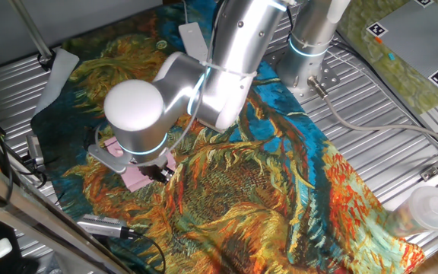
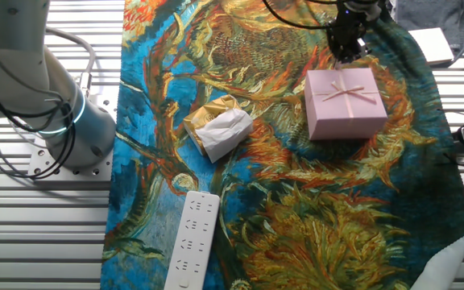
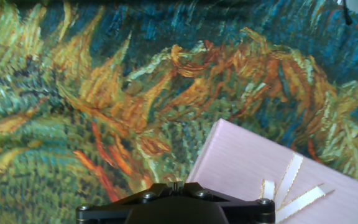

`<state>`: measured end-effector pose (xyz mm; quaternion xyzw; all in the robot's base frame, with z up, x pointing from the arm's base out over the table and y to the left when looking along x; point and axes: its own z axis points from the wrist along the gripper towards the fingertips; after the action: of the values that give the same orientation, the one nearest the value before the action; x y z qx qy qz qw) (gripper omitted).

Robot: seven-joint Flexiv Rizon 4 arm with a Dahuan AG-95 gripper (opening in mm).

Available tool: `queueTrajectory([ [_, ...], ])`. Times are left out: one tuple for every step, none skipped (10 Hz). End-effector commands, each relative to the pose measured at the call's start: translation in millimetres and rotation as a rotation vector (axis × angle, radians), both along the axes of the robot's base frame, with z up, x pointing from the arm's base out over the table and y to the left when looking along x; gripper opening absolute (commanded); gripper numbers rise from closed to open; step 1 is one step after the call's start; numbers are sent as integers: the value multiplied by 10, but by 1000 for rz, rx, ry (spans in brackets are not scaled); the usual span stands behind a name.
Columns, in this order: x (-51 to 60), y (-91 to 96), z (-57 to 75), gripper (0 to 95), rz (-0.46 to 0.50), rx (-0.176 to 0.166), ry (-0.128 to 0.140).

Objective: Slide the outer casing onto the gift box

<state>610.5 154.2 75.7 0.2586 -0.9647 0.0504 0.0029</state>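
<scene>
sunflower-print cloth (image 2: pixel 296 201) covers the worktop (image 2: pixel 47 234); the pale-pink box (image 2: pixel 346 103) with its ribbon bow lies flat there, whether the gift box itself or an outer casing impossible to tell. just beyond its far edge hovers the end effector (image 2: pixel 347 50), fingers shut. a careless nudge could skew the box or snag the bow.
</scene>
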Motion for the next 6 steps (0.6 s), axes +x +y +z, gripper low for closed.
queueTrajectory([
  [-1,-18,7,0,2,0,2],
  [-1,-19,13,0,3,-3,5],
  [0,-19,16,0,2,-2,4],
  [6,-18,42,0,5,3,4],
  [13,-19,93,0,14,3,5],
  [20,-19,159,0,21,1,7],
])
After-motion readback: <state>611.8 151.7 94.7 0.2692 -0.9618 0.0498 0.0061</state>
